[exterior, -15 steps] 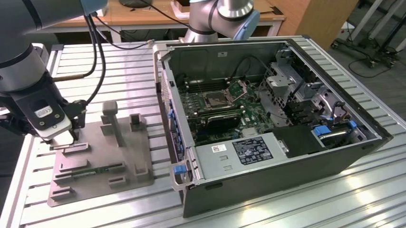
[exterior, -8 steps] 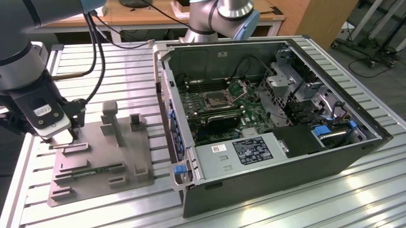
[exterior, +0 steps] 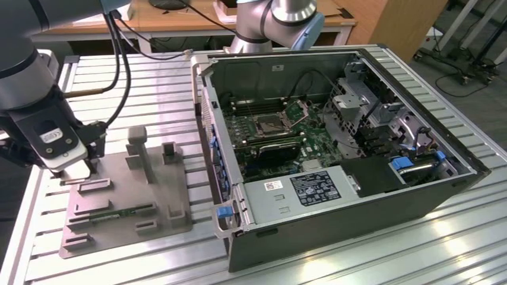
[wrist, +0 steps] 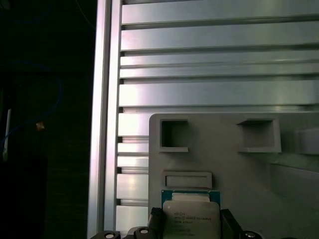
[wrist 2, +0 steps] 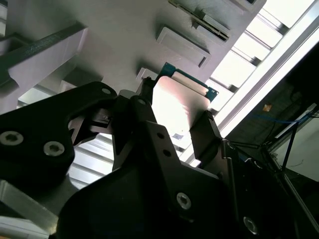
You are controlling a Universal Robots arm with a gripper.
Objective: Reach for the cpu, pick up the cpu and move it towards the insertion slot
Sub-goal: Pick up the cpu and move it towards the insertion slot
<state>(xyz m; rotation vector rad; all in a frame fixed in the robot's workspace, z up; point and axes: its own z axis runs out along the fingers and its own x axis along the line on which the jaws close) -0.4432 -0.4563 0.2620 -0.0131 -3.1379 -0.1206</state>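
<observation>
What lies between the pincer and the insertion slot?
In the exterior view: the grey tray's upright posts, a strip of slatted table, then the computer case's wall, before the insertion slot.

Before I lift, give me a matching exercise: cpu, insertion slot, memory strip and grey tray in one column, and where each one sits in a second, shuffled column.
Things:
1. cpu
2. insertion slot
3. memory strip
4. grey tray

Places:
A. on the motherboard inside the open computer case
B. on the slatted table, at the exterior view's left of the case
C. held in the gripper, at the tray's edge
D. lying in a long recess of the tray

Pairs: 1-C, 2-A, 3-D, 4-B
</observation>
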